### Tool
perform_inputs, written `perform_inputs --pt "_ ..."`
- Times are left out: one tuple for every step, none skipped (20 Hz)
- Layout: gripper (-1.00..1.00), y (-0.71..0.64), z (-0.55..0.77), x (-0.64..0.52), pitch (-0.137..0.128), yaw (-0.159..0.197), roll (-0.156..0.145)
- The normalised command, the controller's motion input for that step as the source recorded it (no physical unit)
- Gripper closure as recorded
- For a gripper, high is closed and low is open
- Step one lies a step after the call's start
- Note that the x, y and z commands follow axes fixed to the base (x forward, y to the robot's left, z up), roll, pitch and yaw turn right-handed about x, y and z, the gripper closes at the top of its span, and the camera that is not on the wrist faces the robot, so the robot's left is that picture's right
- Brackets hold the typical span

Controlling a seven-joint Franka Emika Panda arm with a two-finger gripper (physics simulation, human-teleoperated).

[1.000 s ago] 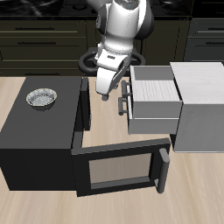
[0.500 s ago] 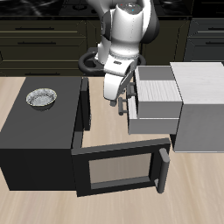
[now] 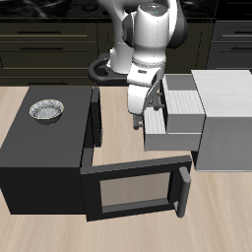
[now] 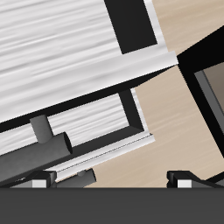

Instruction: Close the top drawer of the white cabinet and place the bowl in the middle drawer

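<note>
The white cabinet point(image 3: 231, 113) stands at the table's side beside the black box. Its top drawer point(image 3: 180, 94) is partly open, its striped inside showing. The middle drawer point(image 3: 175, 133) below sticks out farther toward the black box. My gripper point(image 3: 143, 115) is open and empty, right against the top drawer's front by its dark bar handle point(image 3: 156, 98). In the wrist view the gripper point(image 4: 118, 179) shows spread fingertips point(image 4: 48, 178), with a grey bar handle point(image 4: 39, 156) close by and striped drawer floors point(image 4: 61, 52). The silver bowl point(image 3: 46, 110) sits on top of the black box, apart from the gripper.
A big black box point(image 3: 39, 157) with its windowed door point(image 3: 133, 192) swung open toward the table's front edge stands beside the drawers. A dark round plate-like thing point(image 3: 103, 69) lies at the back by the robot's base.
My gripper has moved toward the cabinet, and the top drawer has slid partway in with it. The middle drawer and the bowl have not moved.
</note>
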Motion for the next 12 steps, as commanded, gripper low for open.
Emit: perform_inputs --pt "-1.00 0.25 0.09 0.07 -0.013 -0.018 0.056" --pt "-1.00 0.20 0.08 0.07 -0.027 0.017 0.005" --pt "-1.00 0.31 0.09 -0.05 -0.027 -0.045 0.048" --pt "-1.00 0.14 0.09 0.15 -0.018 -0.010 0.024" --pt "-1.00 0.23 0.03 0.07 0.005 -0.042 0.045" --pt "-1.00 0.36 -0.03 -0.08 -0.020 -0.028 0.068" --pt "-1.00 0.29 -0.20 -0.02 0.005 0.013 0.092" --pt "-1.00 0.11 -0.10 0.08 -0.028 0.060 0.011" --pt "-1.00 0.25 -0.04 -0.04 -0.010 0.016 0.028" --pt "-1.00 0.15 0.04 0.09 -0.023 -0.045 0.070" --pt "-1.00 0.19 0.04 0.02 -0.046 -0.037 -0.008" --pt "-1.00 0.03 -0.05 0.12 0.021 0.023 0.010"
